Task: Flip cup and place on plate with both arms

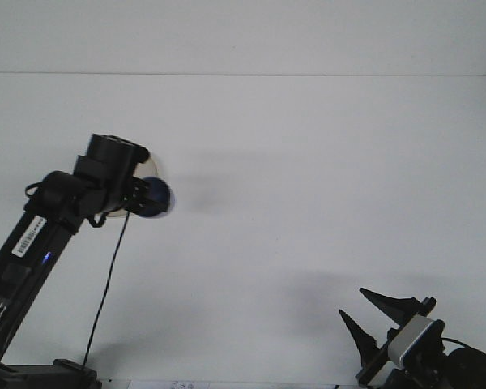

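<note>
Seemingly, the blue cup (157, 197) was held pinched by the left gripper (150, 197) over the mostly hidden plate (151, 166), not yet released, while the right gripper (374, 314) was left spread and idle.

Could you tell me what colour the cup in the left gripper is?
Blue; the cup shows in the front view.

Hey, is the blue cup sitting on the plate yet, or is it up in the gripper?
In the gripper. The left gripper holds the blue cup over the plate's right edge.

A plain white worktop (324, 178) carries what seems to be a pale round plate (151, 168), mostly hidden at left.
</note>
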Available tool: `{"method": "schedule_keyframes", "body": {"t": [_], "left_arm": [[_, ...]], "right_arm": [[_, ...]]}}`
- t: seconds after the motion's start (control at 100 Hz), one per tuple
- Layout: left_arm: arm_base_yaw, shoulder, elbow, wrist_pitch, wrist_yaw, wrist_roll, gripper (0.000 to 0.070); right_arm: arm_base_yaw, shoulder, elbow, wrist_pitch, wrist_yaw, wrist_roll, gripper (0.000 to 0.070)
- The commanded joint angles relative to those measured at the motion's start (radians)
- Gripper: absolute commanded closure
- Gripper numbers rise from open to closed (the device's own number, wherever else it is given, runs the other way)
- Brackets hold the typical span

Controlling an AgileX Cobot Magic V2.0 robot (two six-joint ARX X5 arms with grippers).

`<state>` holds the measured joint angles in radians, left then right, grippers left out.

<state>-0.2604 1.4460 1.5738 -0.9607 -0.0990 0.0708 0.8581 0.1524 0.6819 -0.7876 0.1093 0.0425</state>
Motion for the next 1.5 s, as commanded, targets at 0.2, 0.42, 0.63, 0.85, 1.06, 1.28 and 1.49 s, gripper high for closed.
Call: {"method": "schedule_keyframes", "body": {"t": [0.2, 0.42, 0.63, 0.85, 1.06, 1.28, 1.49], "left_arm": [[0.257, 0.153, 0.027, 0.15, 0.002, -0.012, 0.0694], [0.285, 0.288, 0.036, 0.221, 0.002, -0.011, 0.0694], [0.287, 0.368, 0.036, 0.229, 0.002, -0.011, 0.0694], [0.287, 0.381, 0.037, 0.235, 0.002, -0.029, 0.0519], [0.287, 0.378, 0.092, 0.206, 0.002, -0.044, 0.0231], [0.287, 0.359, 0.268, 0.092, 0.002, -0.091, 0.0231], [0.277, 0.181, 0.332, 0.048, 0.01, -0.115, 0.0231]], "right_arm": [[0.011, -0.001, 0.004, 0.009, 0.003, -0.006, 0.033], [0.011, -0.001, 0.004, 0.009, 0.003, -0.005, 0.033], [0.011, -0.001, 0.004, 0.008, 0.003, -0.005, 0.033], [0.011, -0.001, 0.004, 0.009, 0.003, -0.005, 0.033], [0.011, -0.001, 0.004, 0.009, 0.004, -0.006, 0.033], [0.011, -0.001, 0.004, 0.009, 0.003, -0.006, 0.033], [0.011, -0.001, 0.004, 0.009, 0.003, -0.006, 0.033]]}}
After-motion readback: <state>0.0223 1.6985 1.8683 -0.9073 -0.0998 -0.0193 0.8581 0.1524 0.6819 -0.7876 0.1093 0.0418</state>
